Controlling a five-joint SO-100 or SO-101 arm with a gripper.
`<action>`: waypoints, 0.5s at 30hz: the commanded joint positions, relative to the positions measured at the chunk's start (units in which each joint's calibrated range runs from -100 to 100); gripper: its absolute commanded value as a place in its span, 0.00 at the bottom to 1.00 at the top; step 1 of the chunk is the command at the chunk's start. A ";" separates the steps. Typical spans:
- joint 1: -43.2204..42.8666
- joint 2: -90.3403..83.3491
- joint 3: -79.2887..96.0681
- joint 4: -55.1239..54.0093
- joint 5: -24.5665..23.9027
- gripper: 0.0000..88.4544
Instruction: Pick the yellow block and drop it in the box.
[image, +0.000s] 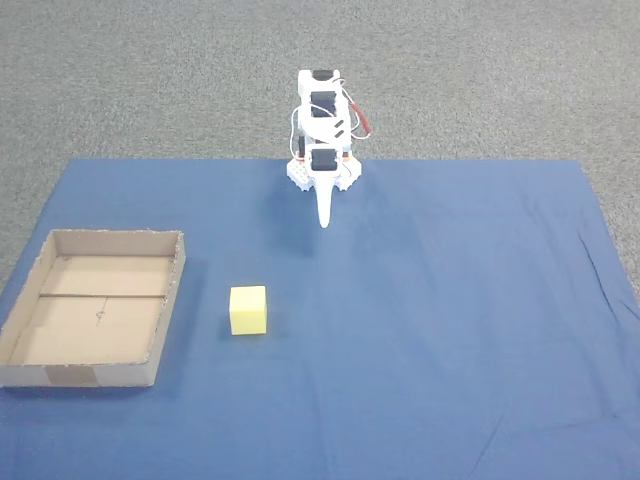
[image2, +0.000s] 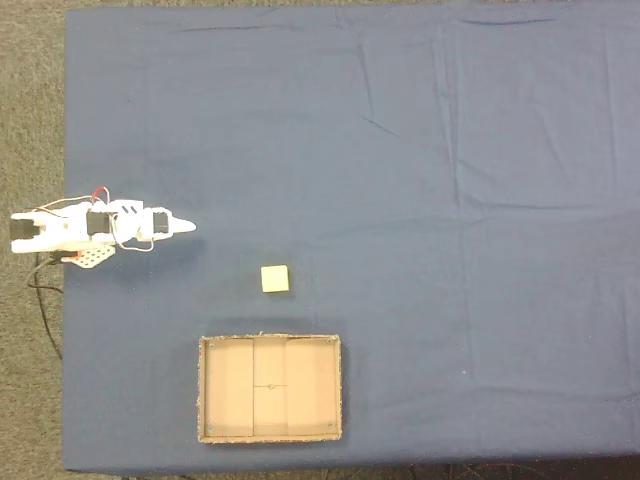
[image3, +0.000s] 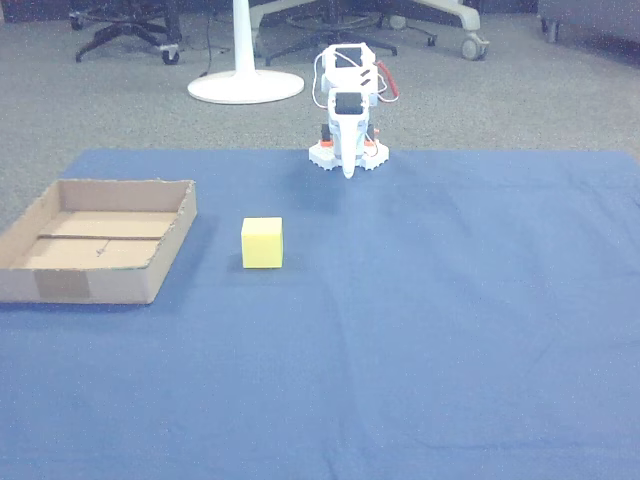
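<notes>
The yellow block (image: 248, 310) (image2: 275, 278) (image3: 262, 243) rests on the blue cloth, a small pale-yellow cube standing alone. Left of it in the other view lies the box (image: 170, 290) (image2: 271, 343) (image3: 120, 280), a shallow brown cardboard tray with nothing in it. My white arm is folded over its base at the cloth's far edge. Its gripper (image: 324, 222) (image2: 188, 227) (image3: 347, 172) points down and forward, fingers together, holding nothing, well behind the block.
Blue cloth (image: 450, 330) covers the working area, with grey carpet (image: 150, 80) around it. Office chair bases and a white round stand foot (image3: 245, 85) sit on the carpet behind the arm. Cables (image2: 45, 290) trail from the arm's base.
</notes>
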 joint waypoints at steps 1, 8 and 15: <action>0.31 -0.28 0.89 -0.53 -0.29 0.00; 0.31 -0.28 0.89 -0.53 -0.24 0.00; 3.70 5.80 -11.33 5.59 -3.66 0.00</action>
